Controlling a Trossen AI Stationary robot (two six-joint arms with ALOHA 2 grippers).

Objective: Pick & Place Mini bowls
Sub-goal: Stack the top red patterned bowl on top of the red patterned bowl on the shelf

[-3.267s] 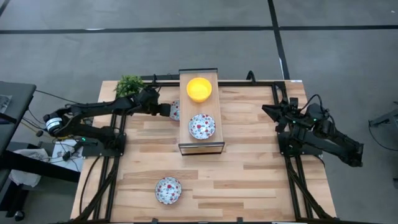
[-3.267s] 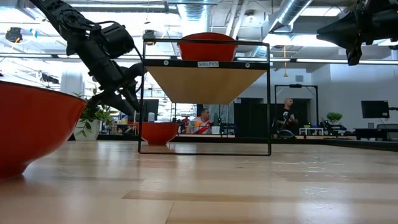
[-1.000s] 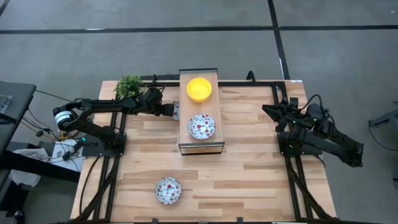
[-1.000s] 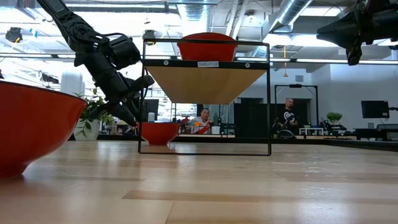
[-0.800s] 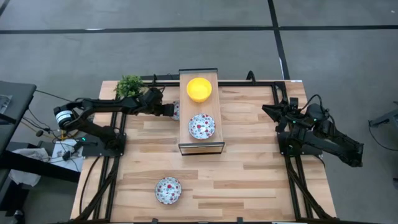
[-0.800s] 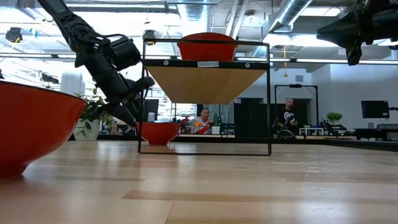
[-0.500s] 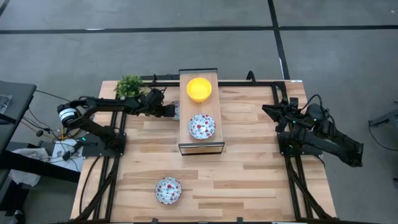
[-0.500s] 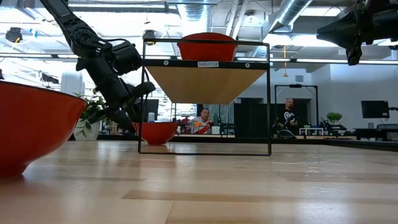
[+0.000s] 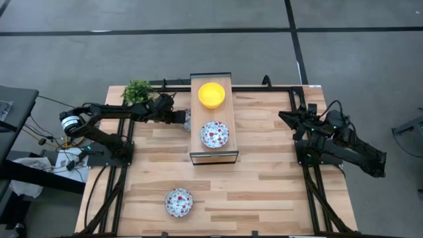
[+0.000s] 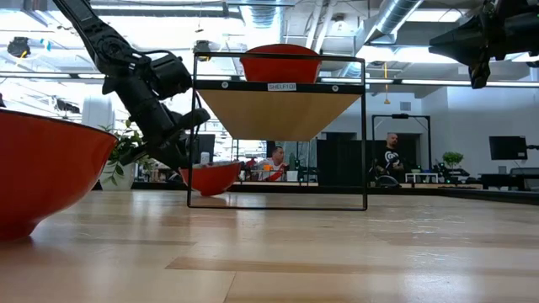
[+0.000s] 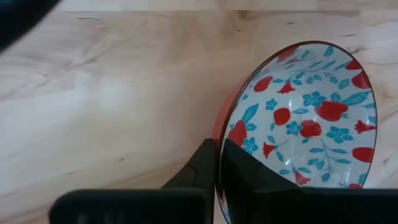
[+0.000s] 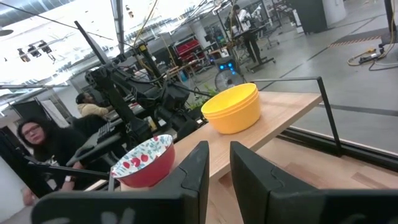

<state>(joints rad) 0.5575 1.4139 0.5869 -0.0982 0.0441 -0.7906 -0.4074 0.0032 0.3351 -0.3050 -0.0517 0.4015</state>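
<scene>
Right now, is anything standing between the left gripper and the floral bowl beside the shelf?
Nothing visible does. The left gripper is shut on the rim of the floral bowl, one finger inside and one outside. In the low view the bowl looks tilted beside the shelf.

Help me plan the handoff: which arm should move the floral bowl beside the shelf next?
Left. The left gripper is already clamped on the rim of the red-and-blue floral bowl and has tilted it, while the right gripper waits at the table's far side.
</scene>
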